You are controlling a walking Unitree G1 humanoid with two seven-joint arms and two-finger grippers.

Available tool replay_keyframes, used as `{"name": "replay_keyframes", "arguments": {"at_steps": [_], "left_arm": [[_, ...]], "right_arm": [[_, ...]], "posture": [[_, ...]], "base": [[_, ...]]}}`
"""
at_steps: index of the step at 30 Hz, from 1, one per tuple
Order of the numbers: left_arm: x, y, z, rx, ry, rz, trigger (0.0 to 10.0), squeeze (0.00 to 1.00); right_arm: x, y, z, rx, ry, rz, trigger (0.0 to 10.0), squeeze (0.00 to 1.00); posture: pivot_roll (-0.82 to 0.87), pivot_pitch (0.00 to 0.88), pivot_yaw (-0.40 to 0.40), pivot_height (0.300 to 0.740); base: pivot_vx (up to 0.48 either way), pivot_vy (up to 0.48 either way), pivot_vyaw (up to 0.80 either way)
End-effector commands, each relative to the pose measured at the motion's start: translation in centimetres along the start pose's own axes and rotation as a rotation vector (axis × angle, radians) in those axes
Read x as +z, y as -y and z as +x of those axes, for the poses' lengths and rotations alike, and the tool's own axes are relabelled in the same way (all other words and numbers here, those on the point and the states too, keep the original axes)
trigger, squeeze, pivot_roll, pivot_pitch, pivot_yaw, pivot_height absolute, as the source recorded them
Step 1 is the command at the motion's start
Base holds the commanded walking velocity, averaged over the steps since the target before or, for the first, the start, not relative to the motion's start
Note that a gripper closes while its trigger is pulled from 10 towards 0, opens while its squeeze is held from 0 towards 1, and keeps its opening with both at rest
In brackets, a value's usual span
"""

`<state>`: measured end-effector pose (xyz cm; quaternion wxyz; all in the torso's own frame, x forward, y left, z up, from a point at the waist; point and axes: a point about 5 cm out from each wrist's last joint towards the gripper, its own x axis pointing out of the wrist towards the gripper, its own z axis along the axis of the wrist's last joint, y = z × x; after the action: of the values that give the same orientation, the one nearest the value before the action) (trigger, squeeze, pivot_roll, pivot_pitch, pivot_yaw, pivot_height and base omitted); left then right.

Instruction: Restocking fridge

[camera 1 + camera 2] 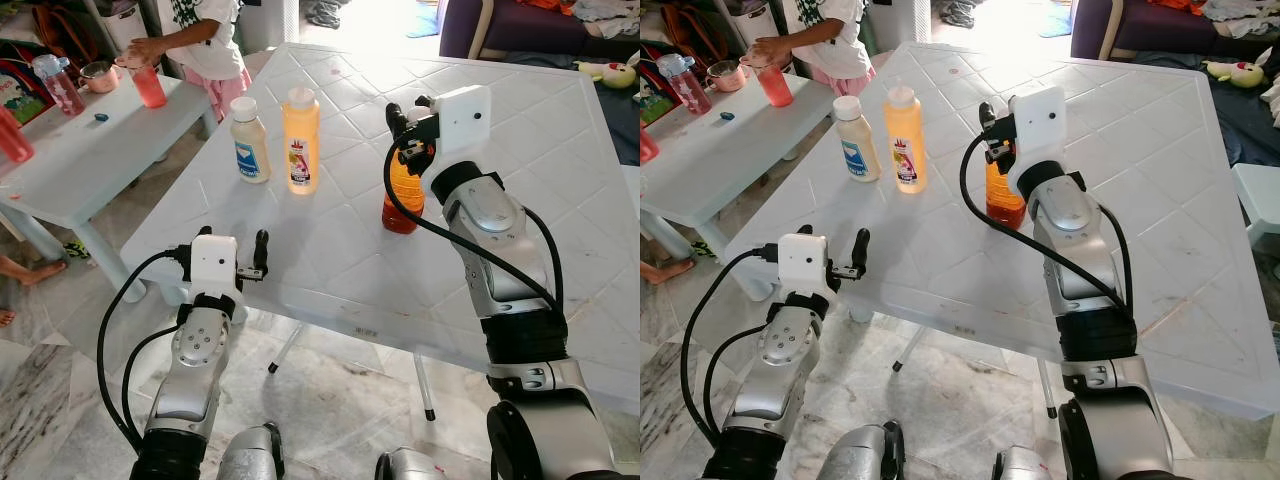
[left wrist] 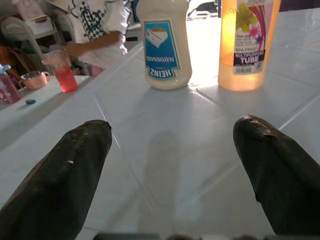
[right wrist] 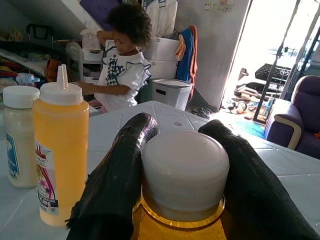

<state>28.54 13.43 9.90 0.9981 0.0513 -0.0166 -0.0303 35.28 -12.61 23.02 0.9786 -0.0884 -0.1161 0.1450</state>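
Three bottles stand on the white plastic table (image 1: 520, 110). A white mayonnaise bottle (image 1: 249, 140) and a yellow-orange squeeze bottle (image 1: 300, 140) stand side by side at the far left. To their right is an amber bottle (image 1: 401, 195) with a white cap (image 3: 185, 170). My right gripper (image 3: 182, 135) is shut on that amber bottle's neck, one finger on each side of the cap. My left gripper (image 2: 172, 125) is open, low over the table's near left edge. It points at the mayonnaise bottle (image 2: 164, 45) and the squeeze bottle (image 2: 247, 40), well short of both.
A person (image 1: 205, 40) stands at a low white side table (image 1: 90, 150) at the back left, with a red cup (image 1: 150, 85) and a pink bottle (image 1: 58, 85) on it. A purple sofa (image 1: 520, 25) is at the back right. Marble floor lies below the table's near edge.
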Motion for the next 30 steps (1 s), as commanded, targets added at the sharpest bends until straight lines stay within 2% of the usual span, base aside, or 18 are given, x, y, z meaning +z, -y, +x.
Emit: {"name": "replay_keyframes", "arguments": {"at_steps": [1, 3, 4, 12, 15, 20, 21, 27, 28, 30], "left_arm": [[0.1, -0.4, 0.1, 0.011, -0.005, 0.013, 10.0, 0.00], [0.1, -0.4, 0.2, 0.013, -0.005, 0.013, 10.0, 0.00], [0.1, -0.4, 0.1, 0.013, -0.006, 0.014, 10.0, 0.00], [-0.1, -0.2, 0.1, 0.012, -0.020, 0.016, 10.0, 0.00], [-0.2, -0.4, 0.2, 0.014, -0.025, 0.020, 10.0, 0.00], [-0.2, -0.5, 0.3, 0.011, -0.027, 0.025, 10.0, 0.00], [-0.2, -0.5, 0.3, 0.011, -0.028, 0.027, 10.0, 0.00], [-0.2, -0.6, 0.2, 0.013, -0.029, 0.027, 10.0, 0.00], [-0.2, -0.6, 0.1, 0.017, -0.029, 0.026, 10.0, 0.00], [-0.3, -0.7, -0.1, 0.020, -0.031, 0.025, 10.0, 0.00]], "right_arm": [[-0.1, -0.3, 0.0, 0.011, -0.018, -0.012, 0.0, 0.00], [0.1, -0.4, 0.0, 0.017, -0.019, -0.013, 4.7, 0.00], [0.0, -0.4, -0.1, 0.018, -0.033, -0.013, 10.0, 0.00], [-0.5, -0.6, -1.0, 0.074, -0.018, 0.002, 10.0, 0.00], [-1.1, -1.5, -2.0, 0.186, -0.019, -0.011, 10.0, 0.00], [-1.5, -2.3, -2.7, 0.275, -0.020, -0.032, 10.0, 0.00], [-1.4, -2.9, -2.8, 0.319, -0.012, -0.022, 10.0, 0.00], [-0.6, -3.7, -2.7, 0.275, 0.069, -0.067, 10.0, 0.00], [-0.3, -4.3, -2.8, 0.309, 0.091, 0.016, 10.0, 0.00], [-0.1, -4.3, -2.8, 0.248, 0.103, 0.060, 10.0, 0.00]], "posture": [[0.06, 0.083, 0.059, 0.740], [0.05, 0.084, 0.059, 0.740], [0.06, 0.085, 0.059, 0.740], [0.05, 0.084, 0.053, 0.740], [0.05, 0.081, 0.058, 0.740], [0.05, 0.076, 0.063, 0.740], [0.05, 0.074, 0.063, 0.740], [0.06, 0.070, 0.056, 0.740], [0.07, 0.069, 0.055, 0.740], [0.07, 0.068, 0.050, 0.740]], "base": [[0.000, 0.000, 0.00], [-0.270, 0.000, 0.00], [-0.270, 0.000, 0.00], [-0.296, 0.000, 0.00], [-0.352, 0.000, 0.00], [-0.357, 0.000, 0.00], [-0.360, 0.000, 0.00], [-0.359, 0.000, 0.00], [-0.360, 0.000, 0.00], [-0.356, 0.000, 0.00]]}}
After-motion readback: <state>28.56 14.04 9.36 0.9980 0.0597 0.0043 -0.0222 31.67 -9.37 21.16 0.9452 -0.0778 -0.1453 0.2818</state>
